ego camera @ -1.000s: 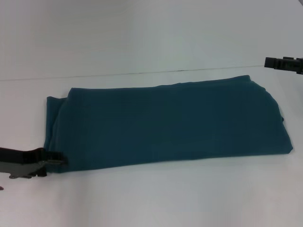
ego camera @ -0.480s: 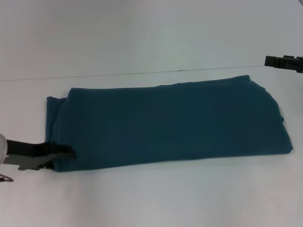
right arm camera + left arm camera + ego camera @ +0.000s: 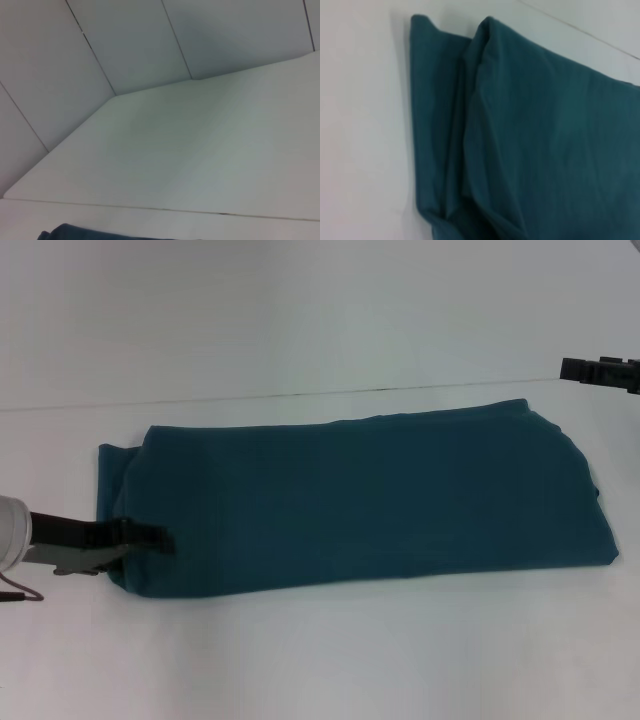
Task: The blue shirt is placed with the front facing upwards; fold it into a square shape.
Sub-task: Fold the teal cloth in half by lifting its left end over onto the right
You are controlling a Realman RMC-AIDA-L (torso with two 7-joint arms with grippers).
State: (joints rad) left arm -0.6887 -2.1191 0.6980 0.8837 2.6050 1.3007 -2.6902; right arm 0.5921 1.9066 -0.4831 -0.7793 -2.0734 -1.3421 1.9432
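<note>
The blue shirt (image 3: pixel 360 500) lies folded into a long teal band across the white table (image 3: pixel 330 660), plain side up, with no lettering showing. My left gripper (image 3: pixel 150 545) is at the band's near left corner. It is open, with its black upper finger (image 3: pixel 145 537) over the cloth and the grey lower finger level with the cloth's edge. The left wrist view shows the layered folds of that end of the shirt (image 3: pixel 545 140). My right gripper (image 3: pixel 600 372) hangs parked above the table's far right, clear of the shirt. A sliver of the shirt (image 3: pixel 65 232) shows in the right wrist view.
A seam in the tabletop runs just behind the shirt, with a pale panelled wall (image 3: pixel 150 45) beyond it. Bare white tabletop stretches in front of the shirt and to its left.
My left gripper has moved right and slightly up onto the shirt's near left corner. That corner has shifted inward a little. The right arm has not moved.
</note>
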